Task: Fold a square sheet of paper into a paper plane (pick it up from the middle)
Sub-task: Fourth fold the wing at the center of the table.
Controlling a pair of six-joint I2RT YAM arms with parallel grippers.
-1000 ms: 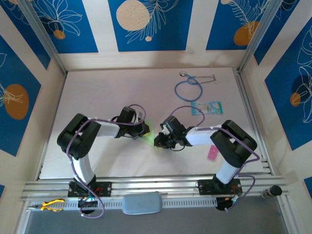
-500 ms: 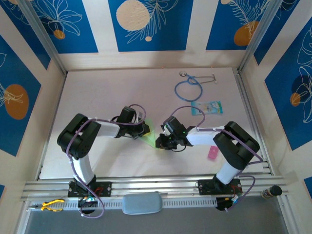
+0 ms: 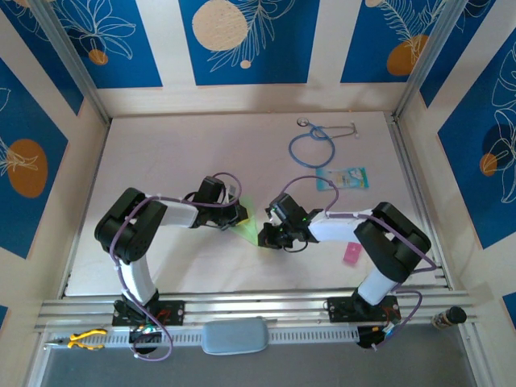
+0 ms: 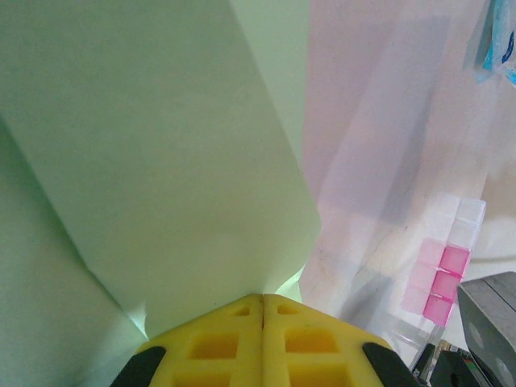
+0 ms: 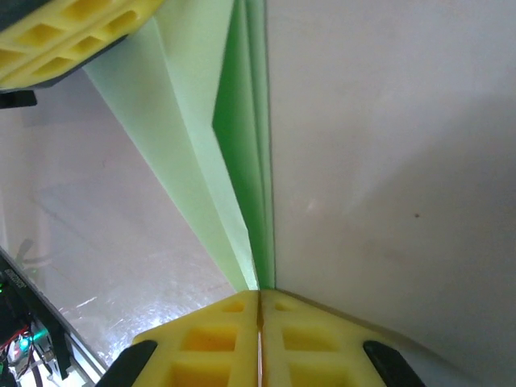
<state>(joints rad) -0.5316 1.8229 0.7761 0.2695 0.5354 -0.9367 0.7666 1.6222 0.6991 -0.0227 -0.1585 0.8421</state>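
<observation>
The square sheet of paper (image 3: 248,222) is light green and folded into a narrow, pointed, layered shape, held above the table between both grippers. My left gripper (image 3: 239,214) is shut on its wide end; in the left wrist view the yellow jaws (image 4: 264,300) meet with the green sheet (image 4: 161,161) coming out of them. My right gripper (image 3: 264,235) is shut on the pointed end; in the right wrist view its jaws (image 5: 259,294) pinch the stacked folds (image 5: 242,161). The left gripper's yellow fingers (image 5: 64,32) sit at the paper's far end.
A blue stethoscope (image 3: 313,145) lies at the back right, a teal-and-white card (image 3: 343,177) below it, and a pink strip (image 3: 351,253) beside the right arm. An aluminium rail (image 3: 258,306) runs along the near edge, with yellow pliers (image 3: 85,339) beyond it.
The right gripper's jaws have closed a little tighter on the paper's tip and its arm has shifted slightly. The left arm has stayed still.
</observation>
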